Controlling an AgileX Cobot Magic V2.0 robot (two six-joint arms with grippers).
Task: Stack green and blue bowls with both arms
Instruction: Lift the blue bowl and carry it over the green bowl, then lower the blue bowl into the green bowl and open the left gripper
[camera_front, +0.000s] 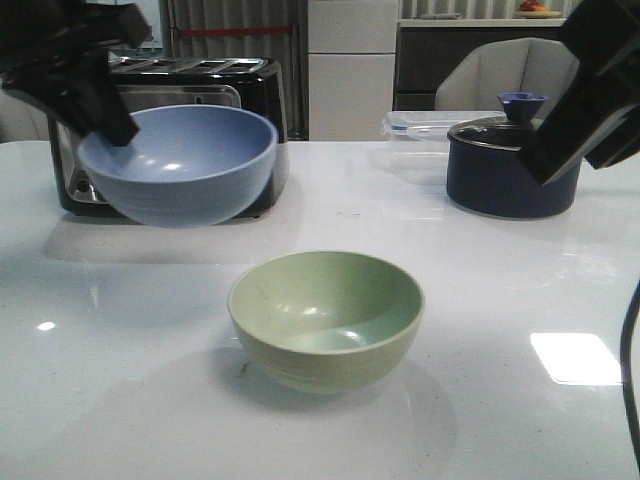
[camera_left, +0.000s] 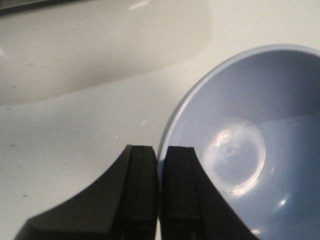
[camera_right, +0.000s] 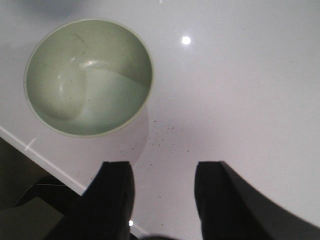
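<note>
Blue bowl tilted, left tool pinching rim | green bowl upright | right tool spread, empty

The periwinkle blue bowl hangs tilted in the air at the left, its rim pinched in the left gripper, while the pale sage green bowl sits upright and empty on the white table, lower and to its right.
</note>
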